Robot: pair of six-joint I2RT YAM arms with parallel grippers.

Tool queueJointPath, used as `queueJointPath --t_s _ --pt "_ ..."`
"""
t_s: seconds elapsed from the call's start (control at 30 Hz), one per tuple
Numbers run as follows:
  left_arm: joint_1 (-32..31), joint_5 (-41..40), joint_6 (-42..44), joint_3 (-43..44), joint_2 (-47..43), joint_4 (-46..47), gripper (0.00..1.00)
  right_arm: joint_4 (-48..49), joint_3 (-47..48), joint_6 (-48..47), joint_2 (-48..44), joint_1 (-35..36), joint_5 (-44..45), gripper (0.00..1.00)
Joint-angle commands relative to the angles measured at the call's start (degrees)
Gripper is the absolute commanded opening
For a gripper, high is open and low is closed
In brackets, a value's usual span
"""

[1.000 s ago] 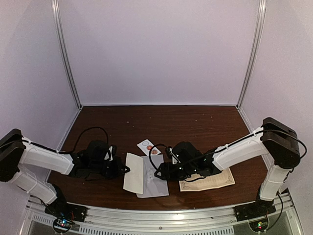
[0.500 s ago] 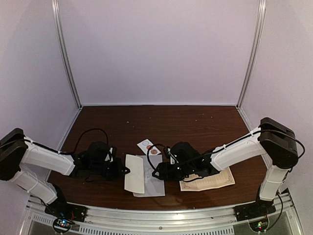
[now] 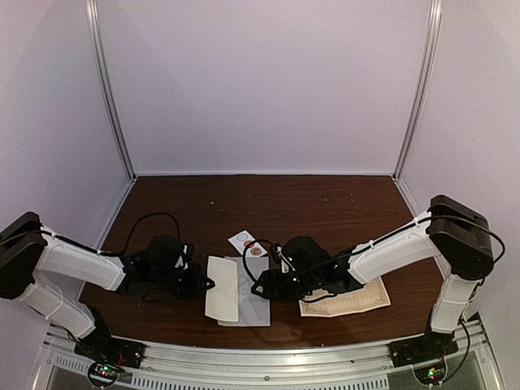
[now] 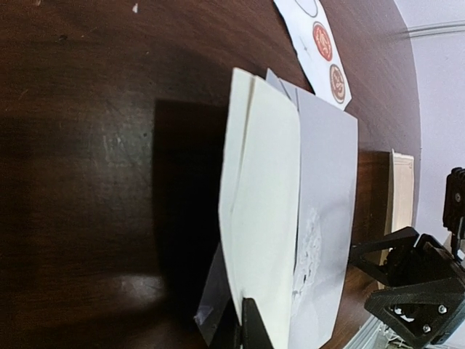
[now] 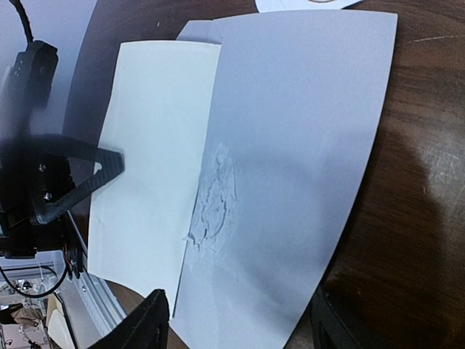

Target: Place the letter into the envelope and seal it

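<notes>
The pale grey envelope [image 3: 253, 294] lies flat near the table's front edge. It fills the right wrist view [image 5: 290, 145] and shows a torn, wrinkled patch. The cream folded letter [image 3: 222, 299] lies at its left, and its right edge lies on top of the envelope. My left gripper [image 3: 203, 283] is shut on the letter's left edge, and its thin fingers pinch it in the left wrist view [image 4: 243, 327]. My right gripper [image 3: 265, 286] is open. Its jaws stand wide apart on either side of the envelope's right edge [image 5: 243, 331].
A white strip with round red stickers [image 3: 246, 244] lies just behind the envelope. A cream bordered sheet [image 3: 348, 299] lies under the right arm. The metal rail [image 3: 268, 357] runs along the table's front edge.
The right gripper and the envelope have shifted left toward the letter. Less of the envelope shows beside the letter now. The left gripper has stayed shut on the letter.
</notes>
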Motion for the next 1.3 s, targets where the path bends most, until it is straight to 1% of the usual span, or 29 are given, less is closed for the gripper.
queueJointPath --t_s 0.0,0.23,0.43,0.63,0.73,1.0,1.27 --pt "-0.39 -3.05 4.35 2.39 -2.24 -3.66 0.0 -3.7 -1.61 1.35 1.46 0.71 0.24 0.66" --pt "-0.43 -4.0 7.54 3.85 -2.83 -6.81 0.0 -4.2 -1.83 1.52 1.01 0.63 0.97 0.66" --pt "-0.39 -4.69 11.12 7.67 -2.49 -10.97 0.0 -4.32 -1.83 1.54 1.08 0.72 0.97 0.66" --pt "-0.02 -4.77 12.95 9.63 -2.02 -13.61 0.0 -4.59 -1.92 1.6 1.07 0.67 1.18 0.65" --pt "0.26 -4.47 14.03 10.69 -1.96 -16.54 0.0 -4.71 -1.92 1.44 1.0 0.66 1.26 0.66" --pt "0.85 -3.87 16.56 13.03 -1.61 -19.16 0.0 -4.79 -1.83 1.37 1.15 0.71 1.18 0.66" --pt "1.41 -4.49 16.94 12.76 -1.41 -19.34 0.0 -4.8 -1.77 1.46 1.4 0.66 1.18 0.66"
